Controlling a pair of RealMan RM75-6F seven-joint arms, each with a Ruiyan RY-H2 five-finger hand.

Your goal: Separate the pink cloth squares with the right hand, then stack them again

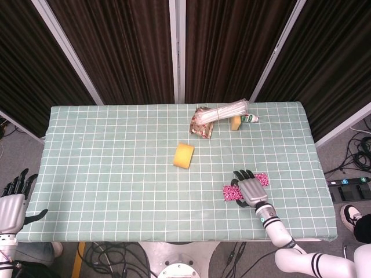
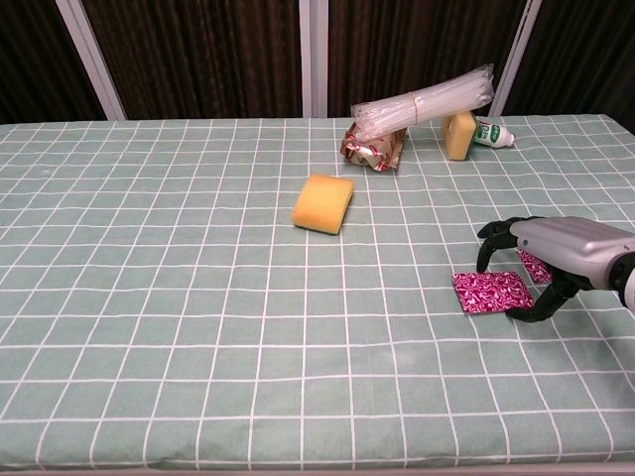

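right hand: hovers low over the near-right part of the table, fingers curved down and spread, thumb tip at the near-right edge of the front square. Holds nothing I can confirm; contact with the cloth is hard to judge from either view.
left hand: off the table's left edge, fingers apart, empty.
front pink square: flat on the table, mostly exposed, just left of and under the fingertips.
rear pink square: only a sliver shows between the fingers in the chest view; the head view shows a corner poking out past the hand on the right. The two look side by side, possibly overlapping a little under the palm.
step: looks like the restack phase, one square just put on the front one; the rear square comes next.
how to do it well: press one square flat with the fingertips and drag, no pinching. Thin cloth will bunch if lifted by a corner. Keep the thumb off the other square so it doesn't ride along.
for restack: slide or lift the rear square over the front one and line up the edges before letting go.
risk: fingers catching both layers, or folding a corner under.
clutter: yellow sponge, snack packet, straw bundle and small bottle sit well away; no interference.
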